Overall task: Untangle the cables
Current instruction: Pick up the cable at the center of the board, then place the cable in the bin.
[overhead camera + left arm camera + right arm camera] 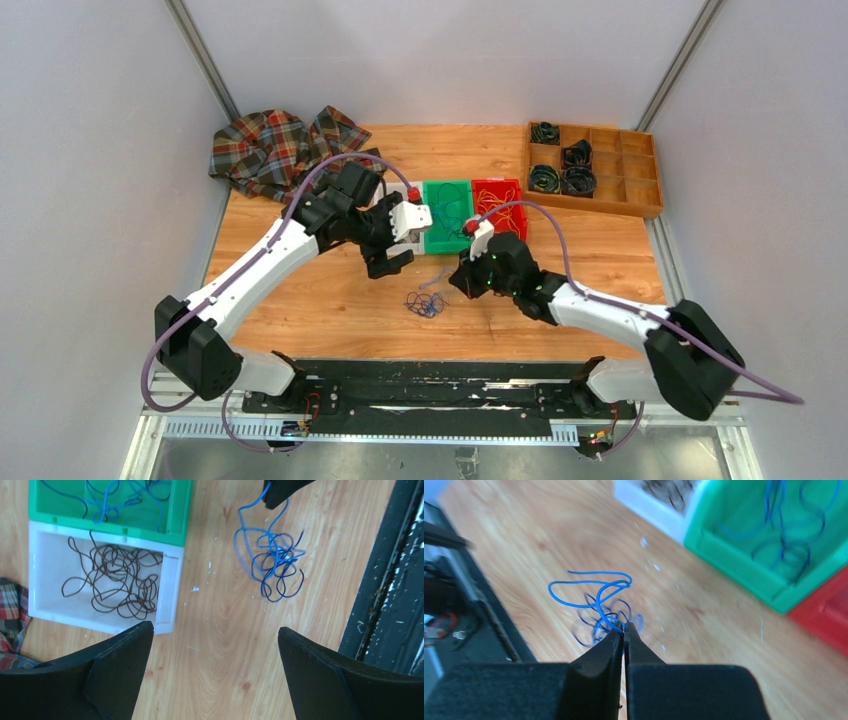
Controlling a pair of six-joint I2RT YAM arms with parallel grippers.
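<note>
Separation of one strand is in hand: the right tool (624,626), pressed together, pinches a strand of the tangle of thin blue wires (274,555) lying on the wooden worktop (220,610) between the arms. The left tool (214,628) hangs spread above. Next, likely: draw the strand free toward the green plastic bin (181,510) holding blue wires. No writing can be read.
</note>
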